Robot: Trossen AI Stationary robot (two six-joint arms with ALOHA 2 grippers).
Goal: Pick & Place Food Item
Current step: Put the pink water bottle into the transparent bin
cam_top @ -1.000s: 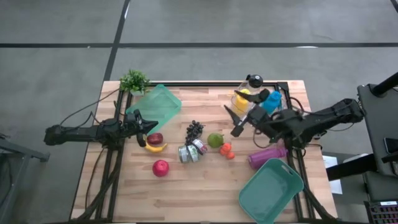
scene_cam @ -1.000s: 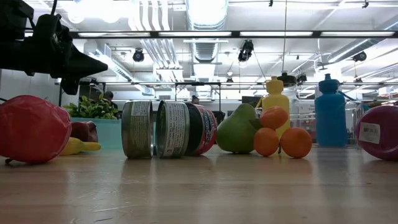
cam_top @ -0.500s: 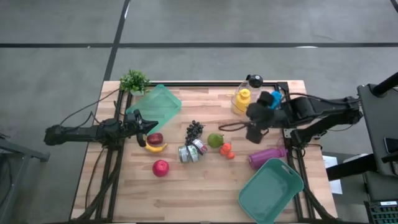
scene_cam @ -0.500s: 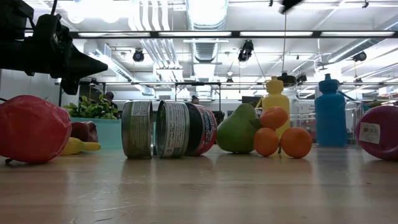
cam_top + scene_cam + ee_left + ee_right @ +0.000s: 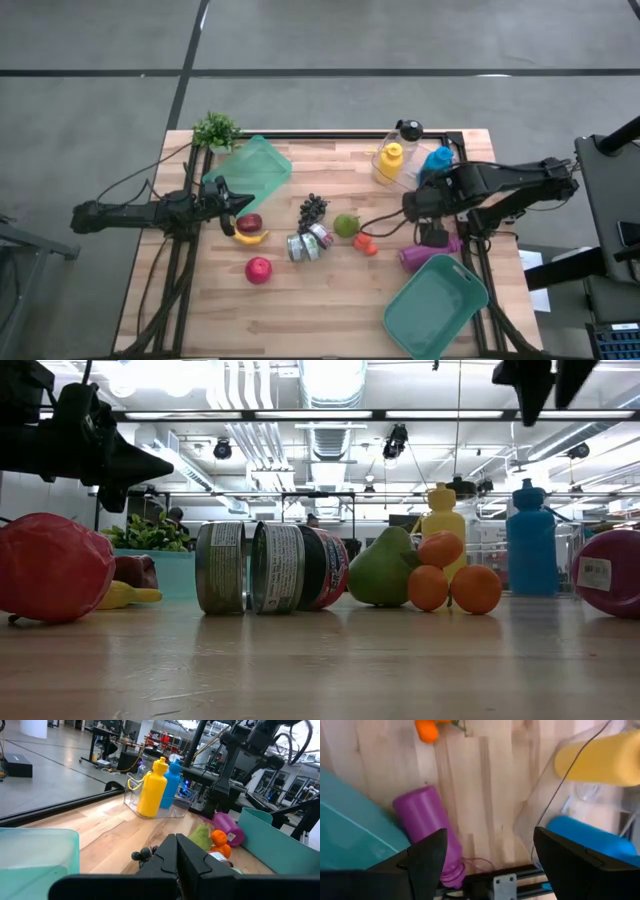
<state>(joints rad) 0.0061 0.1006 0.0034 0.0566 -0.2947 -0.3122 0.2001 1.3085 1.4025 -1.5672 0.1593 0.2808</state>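
Below the right tool [image 5: 432, 236], fingers apart: purple bottle [image 5: 428, 252], lying untouched.

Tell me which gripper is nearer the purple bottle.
Right. The right gripper hangs open just above the purple bottle near the table's right edge; the left gripper, shut, sits far across the table by the banana.

High view straight down; low view level, close; both share pear [image 5: 346, 224] [image 5: 385, 568].

cans [image 5: 308, 242] left of pear [image 5: 346, 225]
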